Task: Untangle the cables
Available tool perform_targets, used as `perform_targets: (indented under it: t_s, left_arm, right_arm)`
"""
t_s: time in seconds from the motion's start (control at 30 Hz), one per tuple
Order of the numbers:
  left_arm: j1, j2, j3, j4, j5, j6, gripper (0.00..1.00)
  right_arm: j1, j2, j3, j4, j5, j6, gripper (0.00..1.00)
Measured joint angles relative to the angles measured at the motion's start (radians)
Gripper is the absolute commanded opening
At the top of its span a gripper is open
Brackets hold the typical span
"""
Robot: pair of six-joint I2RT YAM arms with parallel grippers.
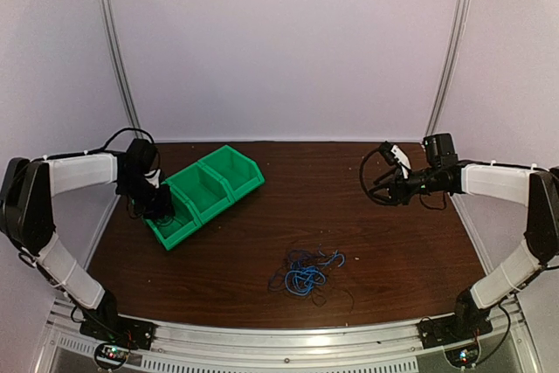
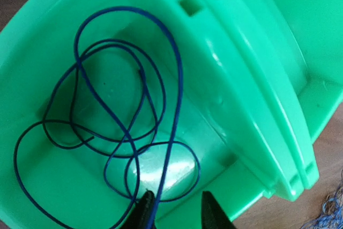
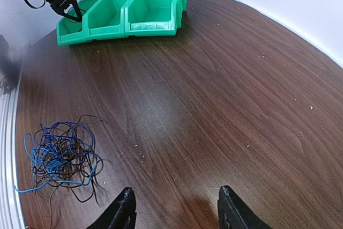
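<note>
A row of three green bins (image 1: 218, 188) sits on the brown desk (image 1: 367, 233), and everything else is placed from it. The left hand (image 1: 162, 203) hangs over the end bin of that row, the one farthest from the back wall. In the left wrist view this hand (image 2: 179, 214) is released, its two dark fingers (image 2: 144, 212) set apart. A single blue cable (image 2: 128, 105) lies in loose, overlapping loops on the floor of that end bin (image 2: 252, 79). One strand runs down to the inner edge of one finger, with the rest of the gap bare. The remaining cables (image 1: 306, 272), bright blue and black strands knotted into one clump, lie on the desk well apart from the bins, toward the near edge. A few thin black ends stray out of the clump (image 3: 59, 156). The right hand (image 1: 386, 188) hovers above the desk far across from the bins. It is also released, its fingers (image 3: 123, 212) spread wide with only wood showing between them.
</note>
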Motion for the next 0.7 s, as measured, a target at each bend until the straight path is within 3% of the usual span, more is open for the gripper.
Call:
perform_targets:
  t_s: [0.13,0.33,0.53,0.7]
  left_arm:
    - [0.0,-0.075,0.041,-0.043,0.0,0.006,0.45]
    - [0.0,-0.169,0.224,-0.091,-0.032,0.041,0.49]
    - [0.0,-0.13,0.266,-0.124,-0.097,0.093,0.45]
    - [-0.011,-0.087,0.241,-0.109,-0.047,0.141,0.44]
  right_arm:
    - [0.0,0.008,0.001,0.0,0.0,0.0,0.53]
    - [0.0,0.035,0.004,-0.005,-0.005,0.0,0.53]
    - [0.0,0.046,0.013,-0.017,-0.006,0.0,0.53]
    - [0.0,0.045,0.015,-0.018,-0.006,0.0,0.53]
